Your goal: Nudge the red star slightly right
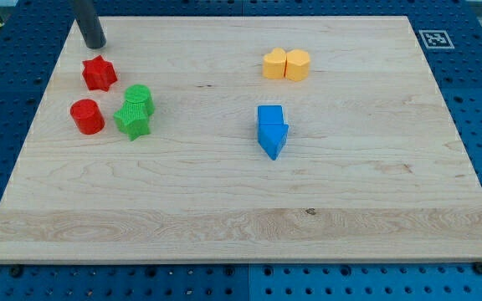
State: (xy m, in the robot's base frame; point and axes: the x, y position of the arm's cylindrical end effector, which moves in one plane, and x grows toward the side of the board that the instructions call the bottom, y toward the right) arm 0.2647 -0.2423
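My tip (95, 44) stood just above the red star (99, 74), upper left of the counter (224, 209). There were no fingers to report. A push from there risked driving the star down onto the red cylinder (86, 116), not right.

Bright, even overhead light, pale wooden tabletop (224, 201) evenly lit without glare, short soft shadows hugging each block's base, sharp focus across the view, colours saturated, slight perspective narrowing toward the view's top, no visible blur

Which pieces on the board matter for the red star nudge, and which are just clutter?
In the job:
red star
my tip, just above the star toward the view's top

Lying about:
red cylinder
green cylinder
green star
yellow blocks
blue cube and blue triangle
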